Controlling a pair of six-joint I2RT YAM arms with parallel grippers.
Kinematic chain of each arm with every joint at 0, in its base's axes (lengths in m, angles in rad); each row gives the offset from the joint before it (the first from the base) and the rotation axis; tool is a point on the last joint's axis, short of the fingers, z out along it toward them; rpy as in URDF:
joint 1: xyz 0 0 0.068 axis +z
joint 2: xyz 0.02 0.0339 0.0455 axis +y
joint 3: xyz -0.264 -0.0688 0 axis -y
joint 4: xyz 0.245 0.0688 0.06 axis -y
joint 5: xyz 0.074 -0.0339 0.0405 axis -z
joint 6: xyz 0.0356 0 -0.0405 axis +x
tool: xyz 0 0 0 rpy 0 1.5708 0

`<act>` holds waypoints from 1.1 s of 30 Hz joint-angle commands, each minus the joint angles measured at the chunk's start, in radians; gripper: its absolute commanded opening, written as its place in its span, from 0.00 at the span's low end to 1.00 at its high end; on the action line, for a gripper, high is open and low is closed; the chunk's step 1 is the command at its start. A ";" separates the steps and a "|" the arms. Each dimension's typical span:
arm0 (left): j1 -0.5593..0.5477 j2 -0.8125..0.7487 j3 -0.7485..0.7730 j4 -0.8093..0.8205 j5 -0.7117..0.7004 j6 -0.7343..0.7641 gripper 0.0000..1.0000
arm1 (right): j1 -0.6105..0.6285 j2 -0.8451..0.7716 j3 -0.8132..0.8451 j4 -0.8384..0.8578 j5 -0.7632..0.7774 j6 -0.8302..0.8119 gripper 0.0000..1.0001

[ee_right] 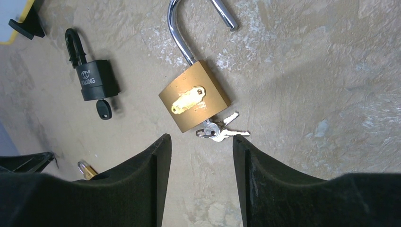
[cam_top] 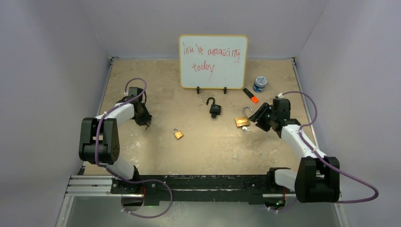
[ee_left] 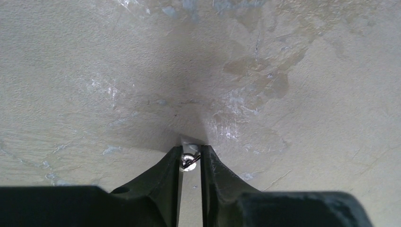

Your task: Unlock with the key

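Presently a small silver key [ee_left: 188,161] is being clamped in the left gripper [ee_left: 190,154] near the desk's left edge, the right gripper [ee_right: 201,140] being spread before a square brass padlock [ee_right: 194,101]

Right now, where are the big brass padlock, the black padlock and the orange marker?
Big brass padlock [ee_right: 194,99]: right wrist view, front of body.
Black padlock [ee_right: 96,80]: right wrist view, body.
Orange marker [cam_top: 251,96]: top view, barrel.

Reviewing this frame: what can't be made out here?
1. The silver item in the left end effector: left wrist view, fingers hide most; key or not unclear.
2. The small brass padlock: top view too small, right wrist view mostly behind the right end effector; shackle state unclear.
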 commanded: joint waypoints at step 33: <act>-0.075 -0.216 -0.017 0.037 0.569 -0.303 0.00 | 0.198 0.012 0.003 0.222 -0.329 -0.094 0.65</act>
